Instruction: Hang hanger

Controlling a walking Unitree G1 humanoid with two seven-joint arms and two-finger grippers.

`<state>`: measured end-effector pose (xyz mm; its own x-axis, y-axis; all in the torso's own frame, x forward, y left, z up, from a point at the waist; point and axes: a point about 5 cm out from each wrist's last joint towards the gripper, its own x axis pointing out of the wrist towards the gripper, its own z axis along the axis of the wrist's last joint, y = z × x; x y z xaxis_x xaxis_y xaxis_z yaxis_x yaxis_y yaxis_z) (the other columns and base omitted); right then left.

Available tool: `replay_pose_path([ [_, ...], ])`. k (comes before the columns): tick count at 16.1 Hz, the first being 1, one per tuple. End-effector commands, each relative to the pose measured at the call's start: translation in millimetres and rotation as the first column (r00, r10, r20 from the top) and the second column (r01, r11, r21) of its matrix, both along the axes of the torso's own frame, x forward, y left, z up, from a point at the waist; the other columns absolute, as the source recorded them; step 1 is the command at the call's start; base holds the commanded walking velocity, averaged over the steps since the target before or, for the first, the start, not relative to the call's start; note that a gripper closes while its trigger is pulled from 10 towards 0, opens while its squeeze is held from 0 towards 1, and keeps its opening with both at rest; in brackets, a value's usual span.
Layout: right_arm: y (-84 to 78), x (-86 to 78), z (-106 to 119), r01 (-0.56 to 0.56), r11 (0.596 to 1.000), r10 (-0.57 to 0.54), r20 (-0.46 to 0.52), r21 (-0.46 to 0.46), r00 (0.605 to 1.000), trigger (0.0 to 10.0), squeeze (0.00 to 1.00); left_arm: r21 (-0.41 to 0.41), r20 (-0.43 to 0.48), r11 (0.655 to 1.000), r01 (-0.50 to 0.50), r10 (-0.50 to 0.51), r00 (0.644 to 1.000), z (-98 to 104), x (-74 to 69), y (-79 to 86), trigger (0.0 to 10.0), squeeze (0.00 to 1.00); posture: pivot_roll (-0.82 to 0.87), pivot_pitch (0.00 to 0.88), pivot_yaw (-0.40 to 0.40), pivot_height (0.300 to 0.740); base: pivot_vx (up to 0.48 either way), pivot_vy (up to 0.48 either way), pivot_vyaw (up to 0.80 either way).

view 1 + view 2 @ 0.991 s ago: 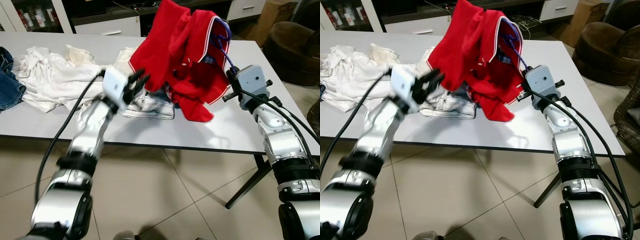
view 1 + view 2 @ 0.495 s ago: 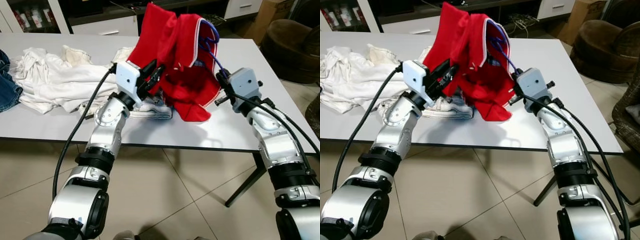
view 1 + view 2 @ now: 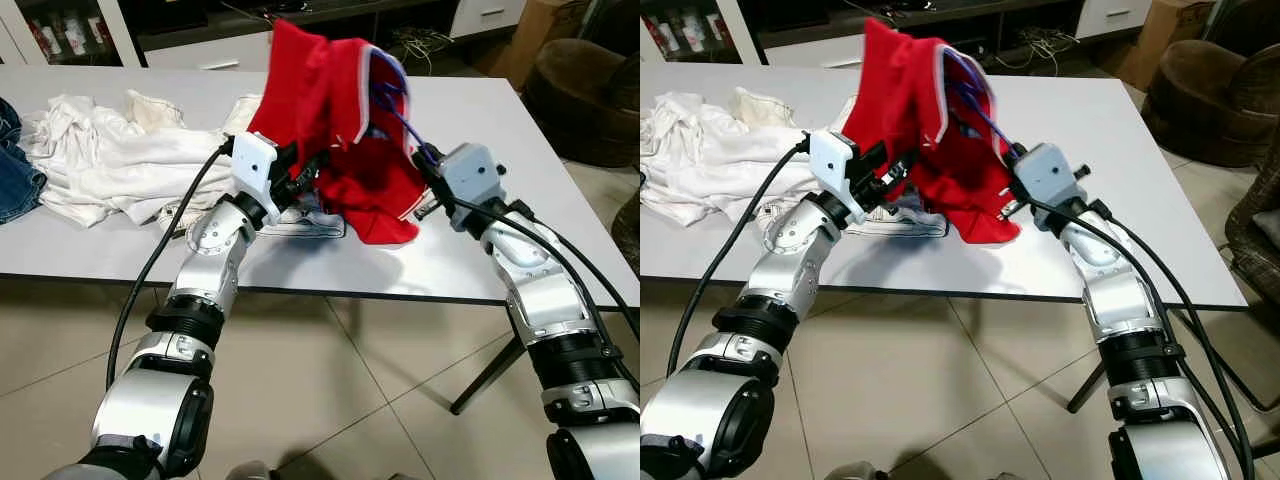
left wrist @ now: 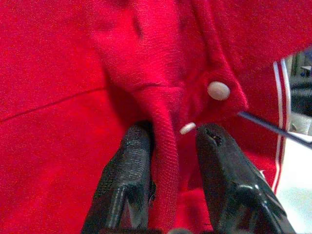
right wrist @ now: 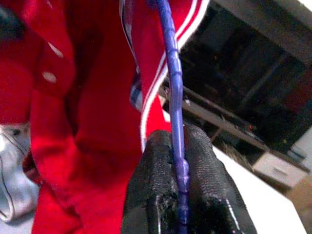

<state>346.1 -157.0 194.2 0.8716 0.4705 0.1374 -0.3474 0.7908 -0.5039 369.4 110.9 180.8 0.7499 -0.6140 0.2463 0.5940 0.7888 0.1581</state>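
Basically the left gripper point(image 4: 168, 161) is open around a fold of the red polo shirt point(image 3: 330, 110) by its button placket; fabric is soft, light and will slump. The right gripper point(image 5: 181, 195) is clamped on the blue hanger point(image 5: 173, 83), thin and stiff, held above the table point(image 3: 520, 130), both arms raised forward.

even bright indoor light, soft shadows under the table point(image 3: 470, 260), wrist views close and slightly blurred

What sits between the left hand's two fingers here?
A fold of the red shirt, near its button placket, sits loose between the left hand fingers. The left wrist view shows it plainly.
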Motion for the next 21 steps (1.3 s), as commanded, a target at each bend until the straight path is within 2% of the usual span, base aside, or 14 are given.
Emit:
replay_pose_path([
  [1,5.8,-4.7,7,-0.036,0.999,0.035,0.025,0.011,0.999,10.0,0.0,0.034,-0.01,0.999,0.006,-0.006,1.0,-2,1.3,-1.5,10.0,0.0,0.06,0.0,0.034,0.74,0.0,0.0,0.0],
  [4,13.5,-11.6,9,-0.094,0.995,0.093,0.035,0.021,0.995,10.0,0.0,0.06,-0.029,0.998,-0.001,0.003,1.0,-4,3.0,-1.4,10.0,0.0,0.05,0.0,0.036,0.74,0.0,0.0,0.0],
  [5,13.9,-13.0,9,-0.103,0.994,0.102,0.034,0.023,0.994,10.0,0.0,0.059,-0.035,0.998,0.005,-0.003,0.999,-5,3.1,-1.7,6.6,0.0,0.05,0.0,0.038,0.74,0.0,0.0,0.0],
  [6,13.2,-14.0,8,-0.106,0.994,0.105,0.032,0.022,0.994,10.0,0.0,0.059,-0.038,0.998,0.011,-0.008,0.999,-5,3.1,-1.9,0.0,0.0,0.05,0.0,0.038,0.74,0.0,0.0,0.0],
  [14,-1.1,-21.4,8,-0.117,0.992,0.116,0.016,0.043,0.993,10.0,0.0,0.072,0.041,0.997,-0.008,0.005,0.999,4,2.4,10.9,0.0,0.0,0.06,0.0,0.042,0.74,0.0,0.0,0.0],
  [21,-1.5,-29.0,8,-0.174,0.983,0.174,0.01,0.053,0.985,10.0,0.0,0.069,0.084,0.998,0.002,-0.008,0.996,13,2.5,17.2,0.0,0.0,0.06,0.0,0.043,0.74,0.0,0.0,0.0],
])
